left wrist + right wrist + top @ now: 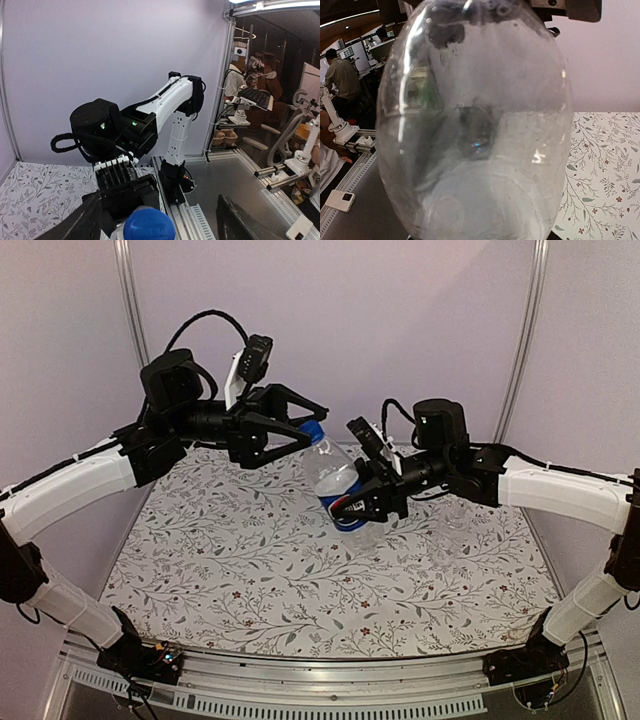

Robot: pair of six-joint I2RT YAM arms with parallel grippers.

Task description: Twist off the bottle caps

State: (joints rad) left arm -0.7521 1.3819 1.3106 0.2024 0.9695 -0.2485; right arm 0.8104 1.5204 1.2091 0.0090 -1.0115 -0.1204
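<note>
My right gripper (pixel 358 506) is shut on the lower body of the Pepsi bottle (pixel 330 475) and holds it tilted above the table, neck pointing up and left. The clear body fills the right wrist view (pixel 480 125) and hides that gripper's fingers. The blue cap (pixel 311 431) sits on the neck. My left gripper (pixel 316 426) is open with a finger on either side of the cap, not touching it. In the left wrist view the blue cap (pixel 149 225) lies between the spread fingers (pixel 75 225). A plain clear bottle (pixel 455 512) stands faintly visible behind my right arm; its whitish cap cannot be made out.
The table has a floral cloth (pixel 250 560), bounded by pale walls with frame posts (pixel 128 290) at the back. Both arms reach in over the far half of the table. The right arm's base (pixel 175 175) and a metal rail show in the left wrist view.
</note>
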